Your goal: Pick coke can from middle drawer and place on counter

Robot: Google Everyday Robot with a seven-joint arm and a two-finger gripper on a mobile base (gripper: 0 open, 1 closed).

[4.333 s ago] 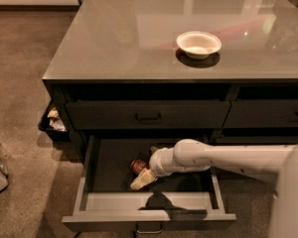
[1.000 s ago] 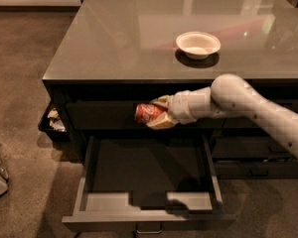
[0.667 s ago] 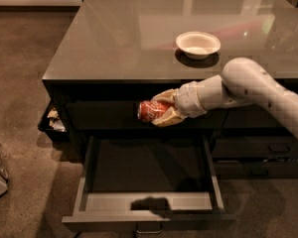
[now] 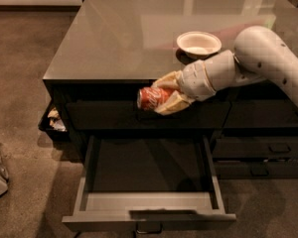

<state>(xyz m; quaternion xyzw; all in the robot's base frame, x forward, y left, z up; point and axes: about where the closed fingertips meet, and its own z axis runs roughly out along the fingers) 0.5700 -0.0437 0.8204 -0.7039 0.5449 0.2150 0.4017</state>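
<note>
While the hand (image 4: 161,94) grips it sideways, the red coke can (image 4: 153,97) shows white lettering and a silvery end.

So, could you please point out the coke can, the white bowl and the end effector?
coke can (image 4: 148,97), camera view, red side wall.
white bowl (image 4: 198,43), camera view, bare inside.
end effector (image 4: 160,99), camera view, midway between fingertips clamping the can, above the open middle drawer (image 4: 149,168).

The gripper (image 4: 165,94) hangs in front of the cabinet (image 4: 109,115), about level with the front edge of the surface (image 4: 124,33) and above the pulled-out middle drawer (image 4: 149,168), with the coke can (image 4: 151,98) lying sideways between its jaws, while the bowl (image 4: 198,42) sits on the surface behind it, a little to the right.
</note>
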